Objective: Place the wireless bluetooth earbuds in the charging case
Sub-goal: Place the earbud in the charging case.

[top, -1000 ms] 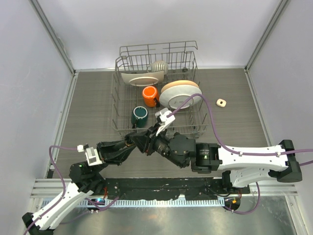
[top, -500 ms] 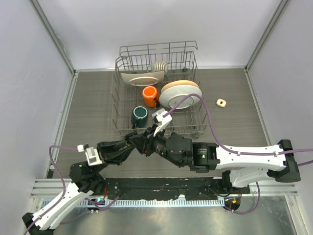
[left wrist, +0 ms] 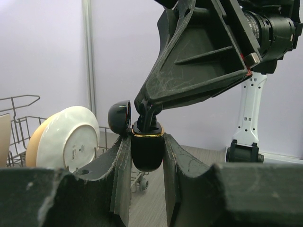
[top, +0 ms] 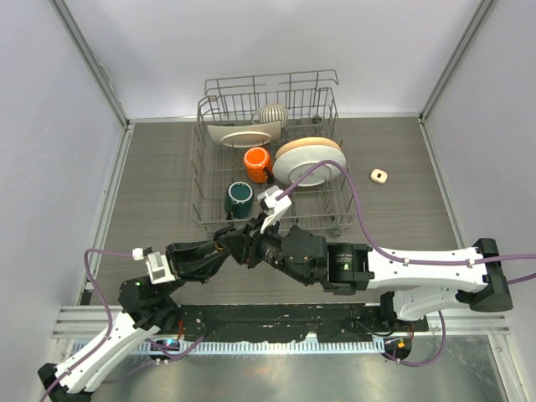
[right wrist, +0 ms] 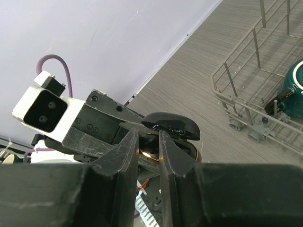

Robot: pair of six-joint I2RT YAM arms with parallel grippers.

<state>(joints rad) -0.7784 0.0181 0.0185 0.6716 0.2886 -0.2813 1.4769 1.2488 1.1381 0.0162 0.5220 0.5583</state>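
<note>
- The left arm (top: 100, 347) comes up from its base at the near left, forearm angled up and to the right, low over the table.
- The left gripper (left wrist: 147, 139) points right, its two fingers clamped on either side of the black charging case (left wrist: 147, 156).
- The right arm (top: 419, 268) stretches left from its base at the near right, lying almost level across the front.
- The right gripper (right wrist: 148, 137) has its jaws pinched nearly together, tips gripping the case.
- The two grippers meet tip to tip, near the middle.

wire dish rack (top: 213, 180) on the grey table (top: 159, 184) with an orange mug (top: 257, 162), a teal mug (top: 239, 198) and cream plates (top: 301, 159)
</note>
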